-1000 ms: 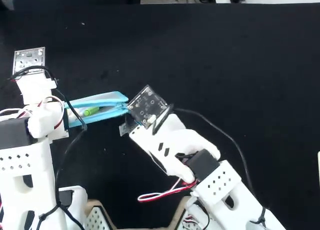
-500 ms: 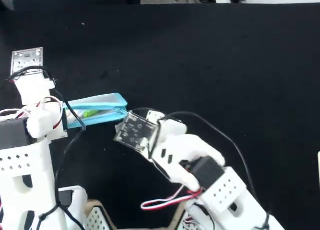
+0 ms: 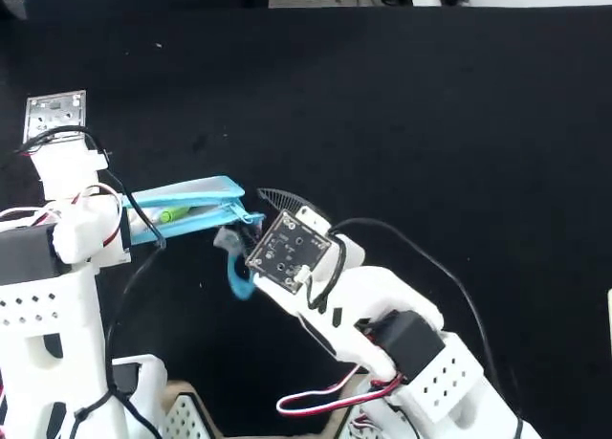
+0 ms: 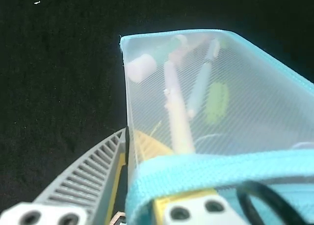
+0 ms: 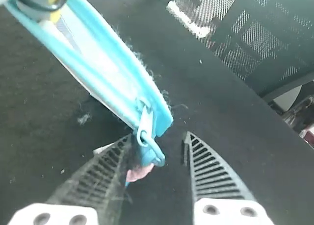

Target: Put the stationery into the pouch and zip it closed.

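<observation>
- Right now my left gripper [image 4: 135,141] is clamped on one end of the pouch [image 3: 191,203], holding it off the black table [image 3: 430,123], with the teal edge pinched between the ridged grey finger and the yellow-padded one.
- Through the mesh wall I can see the stationery inside: a pink pen [image 4: 177,122], a pale blue pen [image 4: 201,83], a green marker [image 4: 217,103] and a white eraser [image 4: 140,67].
- At the pouch's far end, my right gripper [image 5: 158,137] is spread, gripping nothing.
- The zipper pull [image 5: 147,137] hangs from that tip of the pouch, between my right fingers and close against one of them; I cannot tell whether it touches.
- From above, a teal loop [image 3: 239,272] dangles just below that end, beside my right wrist camera.
</observation>
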Tool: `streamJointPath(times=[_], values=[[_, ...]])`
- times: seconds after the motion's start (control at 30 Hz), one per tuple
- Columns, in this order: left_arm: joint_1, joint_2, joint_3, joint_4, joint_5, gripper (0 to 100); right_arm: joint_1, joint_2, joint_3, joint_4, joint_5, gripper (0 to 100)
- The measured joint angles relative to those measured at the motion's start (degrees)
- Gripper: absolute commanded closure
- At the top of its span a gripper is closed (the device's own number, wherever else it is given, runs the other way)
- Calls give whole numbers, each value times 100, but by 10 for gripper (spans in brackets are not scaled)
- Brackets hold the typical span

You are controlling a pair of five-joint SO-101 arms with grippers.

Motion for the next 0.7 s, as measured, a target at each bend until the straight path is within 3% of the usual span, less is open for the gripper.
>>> streamJointPath(times=[0.17,0.7], values=[[0,0,0,0,0,970,0,0,0,0,0,992],[0,0,9,0,0,970,-9,-176,-202,870,484,983]])
